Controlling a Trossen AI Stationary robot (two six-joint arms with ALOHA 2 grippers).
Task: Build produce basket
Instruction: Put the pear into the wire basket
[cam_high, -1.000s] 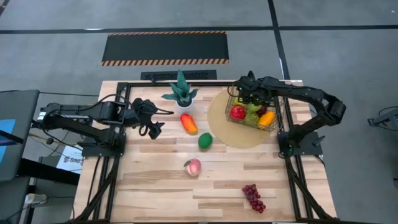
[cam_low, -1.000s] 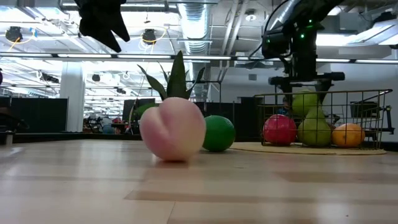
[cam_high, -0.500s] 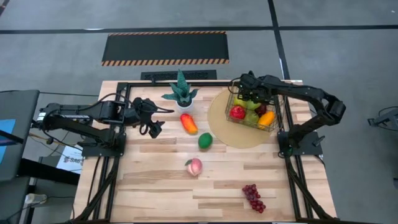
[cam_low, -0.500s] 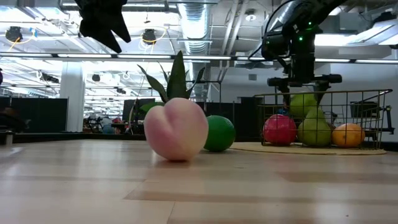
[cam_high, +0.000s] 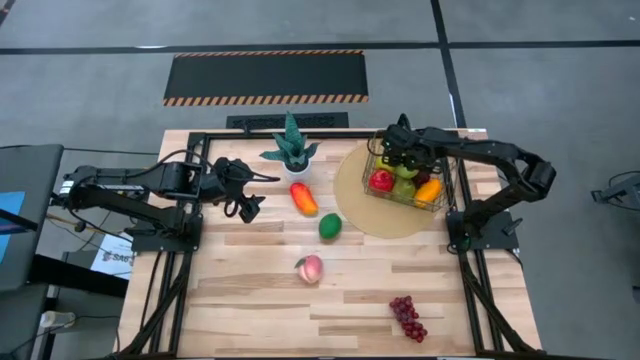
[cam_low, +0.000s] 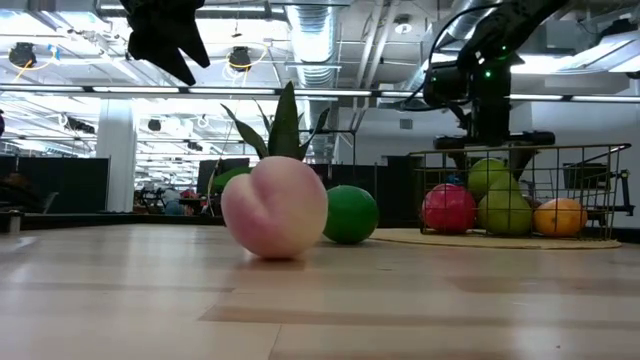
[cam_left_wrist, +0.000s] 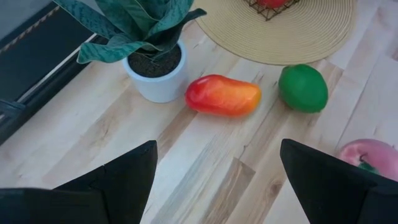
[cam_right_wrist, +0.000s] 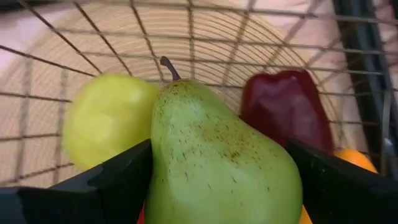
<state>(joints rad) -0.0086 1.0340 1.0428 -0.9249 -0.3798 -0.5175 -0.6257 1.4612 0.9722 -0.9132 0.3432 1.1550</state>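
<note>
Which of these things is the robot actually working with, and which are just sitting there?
Part of the job: basket, pear between the right claw fingers, mango, avocado, peach, grapes.

Just lying about: potted plant, round mat under the basket.

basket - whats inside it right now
The basket holds two pears, a green apple, a red pepper, a red apple and an orange fruit. Anything beneath them is covered.

The upper pear hides some of the basket's other fruit.
</note>
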